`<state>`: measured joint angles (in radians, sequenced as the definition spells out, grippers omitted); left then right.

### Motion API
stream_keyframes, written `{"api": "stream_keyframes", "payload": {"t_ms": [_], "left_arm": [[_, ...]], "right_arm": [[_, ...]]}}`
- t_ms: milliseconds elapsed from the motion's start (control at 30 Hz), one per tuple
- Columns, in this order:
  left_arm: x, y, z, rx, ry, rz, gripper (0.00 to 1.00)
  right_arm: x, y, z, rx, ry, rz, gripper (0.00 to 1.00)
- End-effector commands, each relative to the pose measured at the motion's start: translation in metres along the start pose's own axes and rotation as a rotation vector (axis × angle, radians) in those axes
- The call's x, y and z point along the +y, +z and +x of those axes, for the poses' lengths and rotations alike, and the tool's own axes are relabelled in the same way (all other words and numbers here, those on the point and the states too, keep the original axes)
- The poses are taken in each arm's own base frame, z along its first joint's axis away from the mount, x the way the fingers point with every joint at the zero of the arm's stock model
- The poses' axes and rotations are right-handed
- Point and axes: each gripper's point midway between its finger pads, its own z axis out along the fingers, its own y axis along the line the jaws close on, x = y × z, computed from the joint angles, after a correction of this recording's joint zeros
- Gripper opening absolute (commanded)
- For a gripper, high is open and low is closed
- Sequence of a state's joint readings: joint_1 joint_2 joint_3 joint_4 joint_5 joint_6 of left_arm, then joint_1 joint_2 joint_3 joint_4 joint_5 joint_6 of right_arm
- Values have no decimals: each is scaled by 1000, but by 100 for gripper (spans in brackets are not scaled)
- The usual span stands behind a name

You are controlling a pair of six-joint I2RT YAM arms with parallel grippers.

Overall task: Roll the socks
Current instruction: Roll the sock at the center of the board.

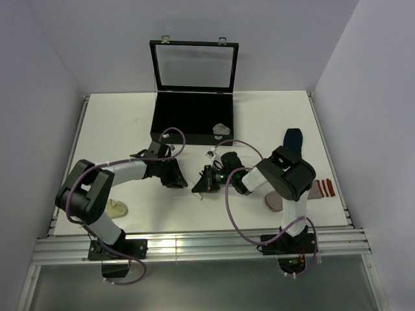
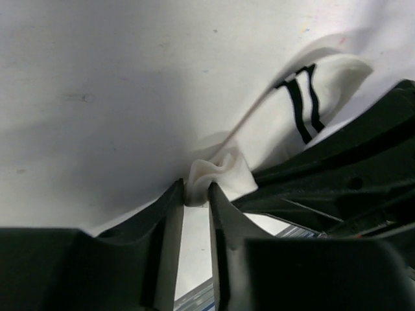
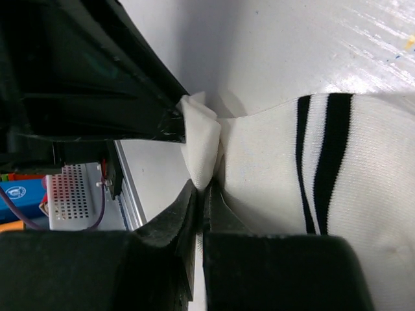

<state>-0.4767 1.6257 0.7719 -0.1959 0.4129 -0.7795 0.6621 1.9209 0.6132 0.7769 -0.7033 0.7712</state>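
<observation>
The white sock has two black stripes, one thin and one thick. The table is white. The case is black. Right of the case lies a dark blue sock. Farther from the case, a pale pinkish sock has dark red stripes. The cables are purple.

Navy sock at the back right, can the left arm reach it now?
Probably not: the left arm has its fingers pinched on the white sock, and the right arm sits between it and the navy sock.
</observation>
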Motion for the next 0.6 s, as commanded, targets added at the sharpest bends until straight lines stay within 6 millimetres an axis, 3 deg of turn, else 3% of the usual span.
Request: {"api": "stream_keyframes", "payload": {"t_ms": [0,33,67,167,200,267,367,567], "left_arm": [[6,7,-2,-7,13,-18,25],[5,8,-3,-6,16,-18,24],[5,8,-4,-7,19,-19,24],[5,7,-5,-12,22,-30,24],[5,7,-5,-13,22,-31,24],[6,7,-5,-10,22,-34,24],[4,6,-7,-13,25,-36,23],[-1,5,-10,-9,38,-38,23]], "right_arm": [[-20,-7,20,59,26,86,6],[-19,-8,19,59,5,91,9],[-17,-8,16,54,-9,97,20],[-17,-14,13,64,-53,158,32],[-12,-17,3,35,-106,177,34],[-8,-20,3,46,-138,222,37],[3,-29,-22,-28,-252,312,39],[24,-50,-43,-128,-446,516,40]]}}
